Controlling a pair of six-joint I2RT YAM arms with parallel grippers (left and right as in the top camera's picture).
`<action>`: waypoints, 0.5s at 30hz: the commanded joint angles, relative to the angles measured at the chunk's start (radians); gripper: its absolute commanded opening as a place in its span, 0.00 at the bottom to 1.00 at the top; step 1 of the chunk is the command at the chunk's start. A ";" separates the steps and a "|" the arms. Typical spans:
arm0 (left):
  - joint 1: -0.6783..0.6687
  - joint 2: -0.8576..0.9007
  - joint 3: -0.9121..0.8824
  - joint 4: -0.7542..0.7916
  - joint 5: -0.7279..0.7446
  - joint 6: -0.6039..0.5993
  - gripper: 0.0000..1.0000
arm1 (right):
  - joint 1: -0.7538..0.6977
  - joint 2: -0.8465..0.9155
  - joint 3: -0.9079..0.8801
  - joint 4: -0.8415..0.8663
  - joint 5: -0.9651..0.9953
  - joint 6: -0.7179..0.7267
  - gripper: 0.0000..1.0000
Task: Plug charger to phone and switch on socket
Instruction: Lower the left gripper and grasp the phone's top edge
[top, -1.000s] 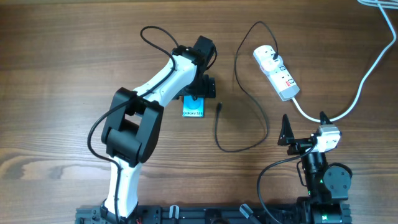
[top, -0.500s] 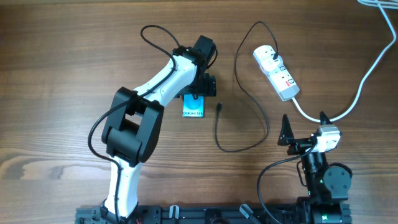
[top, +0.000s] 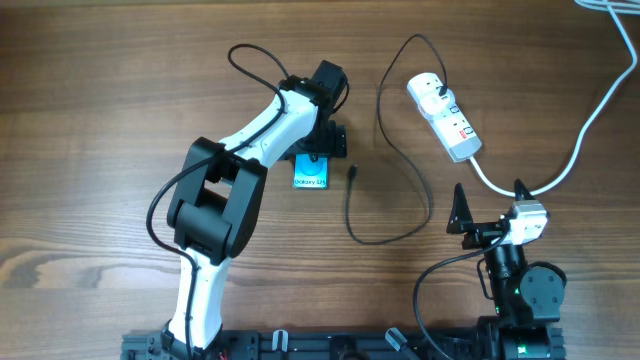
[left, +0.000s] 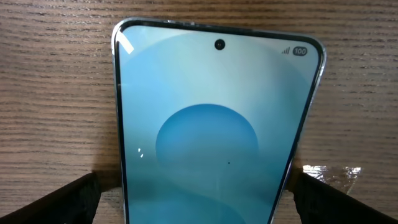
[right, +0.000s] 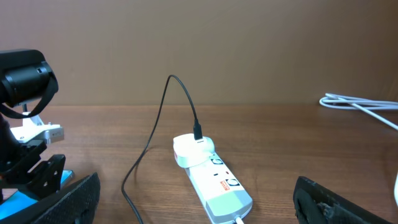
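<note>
two left gripper (left: 198, 202) fingers (left: 56, 202) sit open astride the phone (left: 211, 124), seemingly steadying it. next, the empty, wide-open right gripper (right: 194, 196) must fetch the cable tip (top: 355, 172)

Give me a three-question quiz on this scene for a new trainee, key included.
1. Which gripper straddles the phone? A: left gripper; B: right gripper; C: neither.
2. Fill in: the charger has its far end plugged into the ____.
3. True or false: the charger is already plugged into the phone.
Key: 1 A. 2 socket. 3 false; its tip lies on the table beside the phone.
</note>
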 joint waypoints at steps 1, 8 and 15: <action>-0.001 0.063 -0.014 -0.019 -0.011 -0.002 1.00 | -0.004 -0.006 -0.002 0.002 0.017 -0.009 0.99; -0.001 0.063 -0.014 -0.010 0.008 -0.002 1.00 | -0.004 -0.006 -0.002 0.002 0.017 -0.009 1.00; -0.002 0.064 -0.014 -0.020 0.008 -0.002 0.98 | -0.004 -0.006 -0.002 0.002 0.017 -0.009 1.00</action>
